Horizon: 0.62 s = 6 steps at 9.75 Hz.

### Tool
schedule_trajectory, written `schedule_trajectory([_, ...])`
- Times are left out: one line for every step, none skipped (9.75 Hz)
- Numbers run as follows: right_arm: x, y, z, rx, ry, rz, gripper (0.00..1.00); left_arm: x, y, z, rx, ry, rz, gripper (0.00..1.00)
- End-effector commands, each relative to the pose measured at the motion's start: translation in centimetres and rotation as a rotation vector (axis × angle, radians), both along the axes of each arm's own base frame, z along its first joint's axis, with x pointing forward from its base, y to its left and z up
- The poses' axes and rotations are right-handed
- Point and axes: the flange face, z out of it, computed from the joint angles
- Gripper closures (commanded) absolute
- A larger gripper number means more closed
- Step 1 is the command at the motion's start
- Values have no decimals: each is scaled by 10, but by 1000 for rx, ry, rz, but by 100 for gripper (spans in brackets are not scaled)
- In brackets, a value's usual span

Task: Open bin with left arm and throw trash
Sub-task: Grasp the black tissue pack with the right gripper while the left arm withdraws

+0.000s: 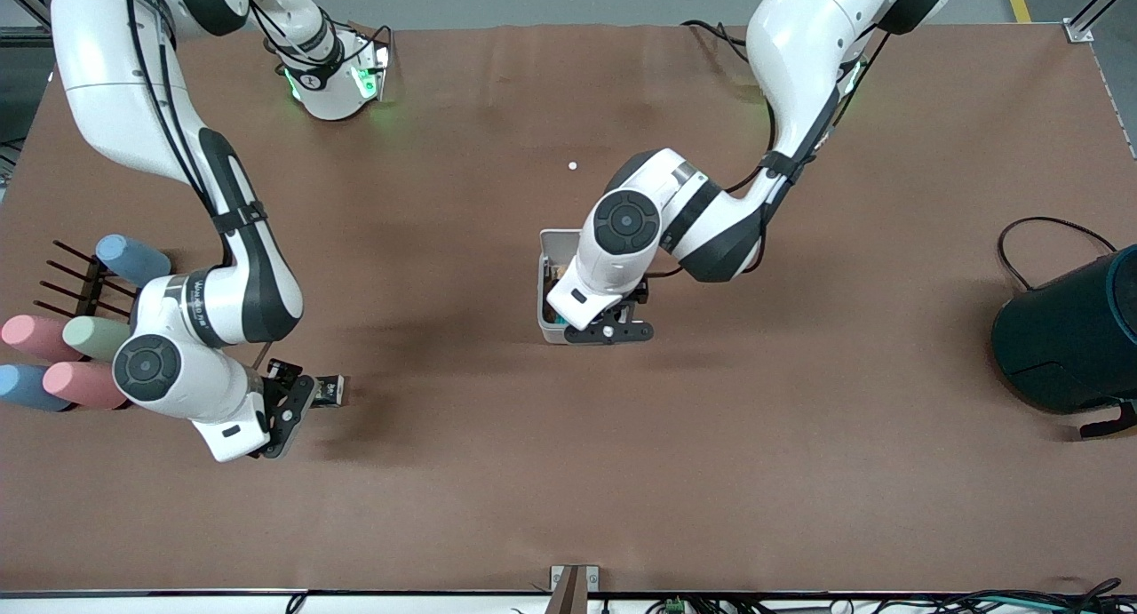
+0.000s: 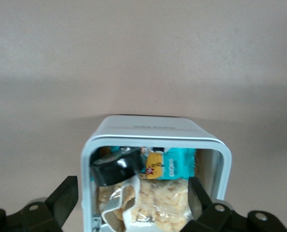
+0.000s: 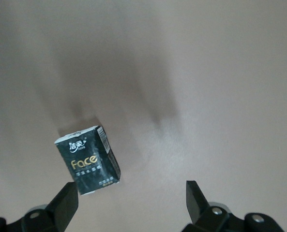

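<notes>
Two Franka arms are at work over my brown table (image 1: 497, 472), seen here from the high front camera. Toward the right arm's end, near that table edge, pastel cylinders (image 1: 84, 383) lie on a dark rack (image 1: 80, 285); just beside them the right gripper (image 1: 298, 410) hovers low with its fingers spread wide, and the black packet (image 3: 87, 159), printed "Face", lies flat on the table by one fingertip, not gripped. At the middle of the table stands the white bin (image 1: 549, 285), open at the top; my left wrist camera looks straight into it at a teal snack wrapper (image 2: 170, 164), a clear bag of pale crumbs (image 2: 158, 203) and a black cap (image 2: 116, 166). The left gripper (image 1: 613, 330) sits right over the bin's rim, fingers spread apart and holding nothing. Near the edge at the left arm's end lies a dark teal drum (image 1: 1066, 338).
</notes>
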Motion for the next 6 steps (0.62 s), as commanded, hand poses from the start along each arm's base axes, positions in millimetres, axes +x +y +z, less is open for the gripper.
schedule_trajectory([-5, 4, -17, 28, 13, 123, 3, 24, 47, 38, 21, 2, -18, 0])
schedule_trajectory([-6, 6, -25, 31, 24, 144, 3, 38, 79, 59, 25, 2, -34, 0])
schedule_trajectory([-9, 2, -34, 34, 26, 163, 3, 51, 113, 84, 28, -8, -44, 0])
schedule_trajectory([-13, -8, -41, 40, 25, 180, 3, 62, 150, 106, 39, -13, -32, 0])
schedule_trajectory([-14, -14, -44, 40, 33, 186, 3, 68, 181, 132, 73, -45, -44, 0])
schedule_trajectory([-15, -6, -44, 71, 34, 209, 3, 67, 207, 157, 100, -47, -28, 0])
